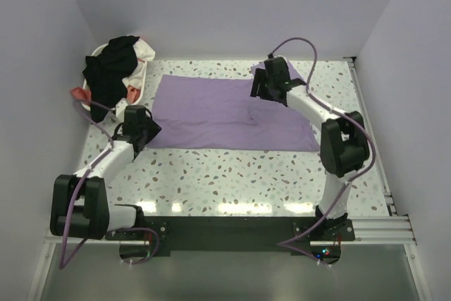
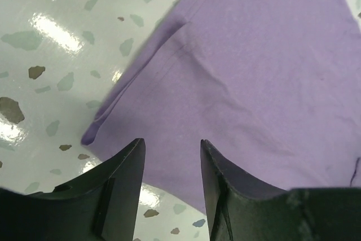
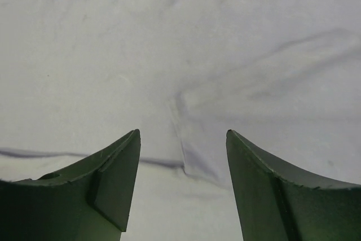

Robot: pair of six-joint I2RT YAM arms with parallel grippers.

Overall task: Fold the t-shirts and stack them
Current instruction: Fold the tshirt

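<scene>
Left fingers apart, right fingers apart, lavender t-shirt flat on speckled table (white walls around)

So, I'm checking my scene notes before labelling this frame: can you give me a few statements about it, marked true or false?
The purple t-shirt lies spread on the table. True.
The left pincer grips the shirt's corner. False: it is open, holding nothing.
The basket holds black cloth. True.
The right pincer hangs over bare table. False: it is over the purple shirt, open.
</scene>
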